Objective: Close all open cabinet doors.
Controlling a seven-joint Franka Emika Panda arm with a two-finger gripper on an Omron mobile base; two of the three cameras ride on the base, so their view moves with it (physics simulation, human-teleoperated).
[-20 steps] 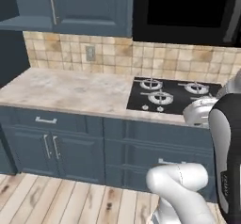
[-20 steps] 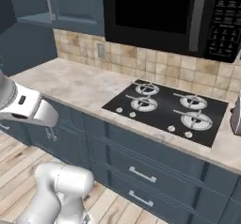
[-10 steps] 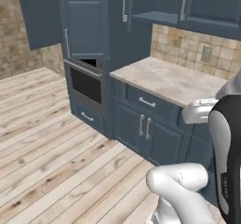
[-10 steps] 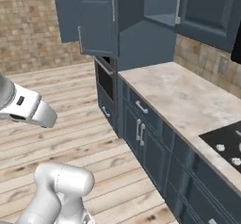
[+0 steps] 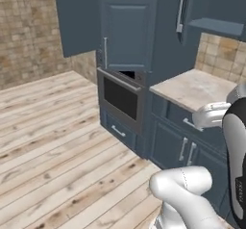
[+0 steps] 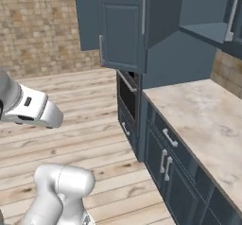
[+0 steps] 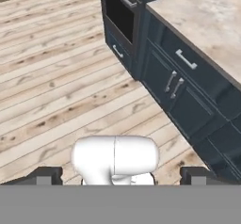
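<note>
Above the black oven (image 5: pixel 120 98), one slate-blue cabinet door (image 5: pixel 77 21) stands swung wide to the left. It shows again as the far cabinet door (image 6: pixel 89 21). Beside it a second door (image 5: pixel 129 31), also seen as the nearer door (image 6: pixel 120 32), faces outward with its bar handle on its left edge; it looks ajar. The wall cabinet (image 6: pixel 203 11) over the counter is open, its shelf (image 5: pixel 216 27) bare, with a door (image 5: pixel 183 6) seen edge-on. My gripper (image 7: pixel 121 178) is far from all doors, over the floor, its fingertips (image 7: pixel 47 176) wide apart and empty.
A marble counter (image 6: pixel 203 120) runs along the right over shut base cabinets and a drawer (image 7: pixel 188 60). The wooden floor (image 5: pixel 48 141) stretches left of the oven column. A stone wall (image 6: pixel 38 25) closes the back.
The whole scene has shifted: the base has swung left, from the stove and counter to the oven column with its open doors. The arm holds the same pose.
</note>
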